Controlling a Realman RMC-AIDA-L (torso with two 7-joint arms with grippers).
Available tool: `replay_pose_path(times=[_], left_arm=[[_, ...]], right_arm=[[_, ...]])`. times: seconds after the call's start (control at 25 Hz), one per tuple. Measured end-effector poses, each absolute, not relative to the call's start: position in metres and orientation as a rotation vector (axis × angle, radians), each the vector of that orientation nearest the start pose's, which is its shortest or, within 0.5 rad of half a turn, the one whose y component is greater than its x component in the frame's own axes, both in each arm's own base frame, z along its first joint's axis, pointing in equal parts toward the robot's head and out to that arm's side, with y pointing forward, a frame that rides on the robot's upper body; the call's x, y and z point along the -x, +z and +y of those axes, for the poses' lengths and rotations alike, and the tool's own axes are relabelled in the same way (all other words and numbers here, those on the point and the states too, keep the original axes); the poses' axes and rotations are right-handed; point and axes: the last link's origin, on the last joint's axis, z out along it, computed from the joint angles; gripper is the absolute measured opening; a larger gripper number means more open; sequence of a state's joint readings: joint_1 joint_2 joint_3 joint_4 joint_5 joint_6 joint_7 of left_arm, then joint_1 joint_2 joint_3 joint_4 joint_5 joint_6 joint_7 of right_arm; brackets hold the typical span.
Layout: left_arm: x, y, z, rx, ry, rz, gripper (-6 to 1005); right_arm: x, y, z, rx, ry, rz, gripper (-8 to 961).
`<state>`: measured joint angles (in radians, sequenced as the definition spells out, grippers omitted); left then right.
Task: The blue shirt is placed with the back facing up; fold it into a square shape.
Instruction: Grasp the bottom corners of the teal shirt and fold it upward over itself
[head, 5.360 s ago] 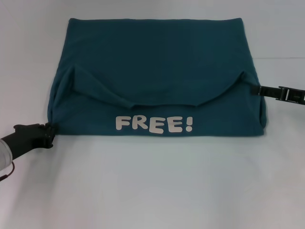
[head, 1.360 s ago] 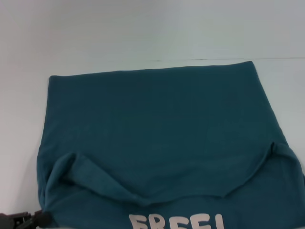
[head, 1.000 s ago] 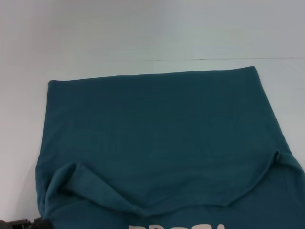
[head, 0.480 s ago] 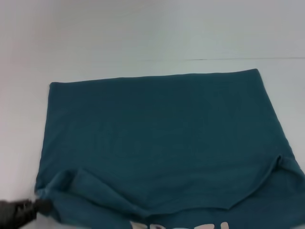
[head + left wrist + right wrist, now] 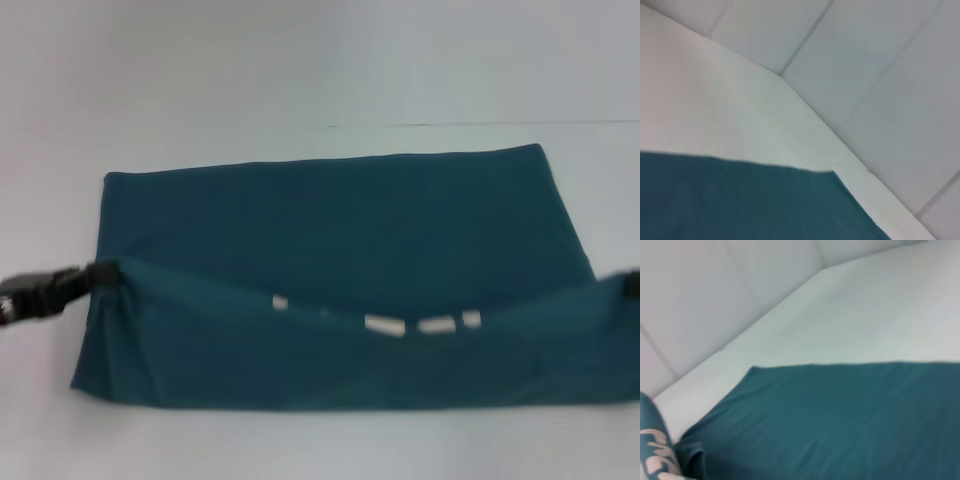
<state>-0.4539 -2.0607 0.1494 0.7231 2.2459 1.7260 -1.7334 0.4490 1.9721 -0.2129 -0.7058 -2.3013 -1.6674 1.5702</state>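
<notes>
The blue shirt (image 5: 340,220) lay on the white table (image 5: 300,70), a soft, matte teal cotton spread wide, its long axis running from the table's left side to its right. Its far edge sat flat and straight, square-cornered, toward the table's far edge. The near part was lifted in a raised fold, stretched taut between the two grippers and sagging slightly in the middle, with the cloth hanging down from that line to the table's near side. Along the fold's crest a few cream patches of lettering showed, too cut off to read.

The left gripper (image 5: 92,278), black and hard-edged, was clenched on the fold's left corner, where the fabric bunched into small creases. The right gripper (image 5: 632,285) was almost wholly cut off at the head view's border; only a dark tip met the fold's right corner, and it pinched the cloth.

In the left wrist view the shirt showed as a smooth teal sheet on the pale table, one corner visible. The right wrist view showed a flat corner, a rumpled fold and cream letters on a hanging strip.
</notes>
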Motion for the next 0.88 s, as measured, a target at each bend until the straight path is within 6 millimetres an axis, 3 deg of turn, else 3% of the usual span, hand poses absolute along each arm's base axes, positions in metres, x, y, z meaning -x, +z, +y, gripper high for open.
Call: replay_pose_path(times=[0.28,0.52,0.88], left_arm=[[0.315,0.053,0.351,2.162,-0.840,-1.304,41],[0.314,0.043,0.389,2.009,-0.758,-1.316,41],[0.312,0.037,0.415,1.876,-0.685,-1.293,40]], right_arm=[[-0.330,0.085,0.355,2.284,0.586,0.997,25],[-0.314,0.075,0.402,2.187,0.528,0.967,26],[-0.303,0.055,0.442,2.061,0.437,0.925,27]])
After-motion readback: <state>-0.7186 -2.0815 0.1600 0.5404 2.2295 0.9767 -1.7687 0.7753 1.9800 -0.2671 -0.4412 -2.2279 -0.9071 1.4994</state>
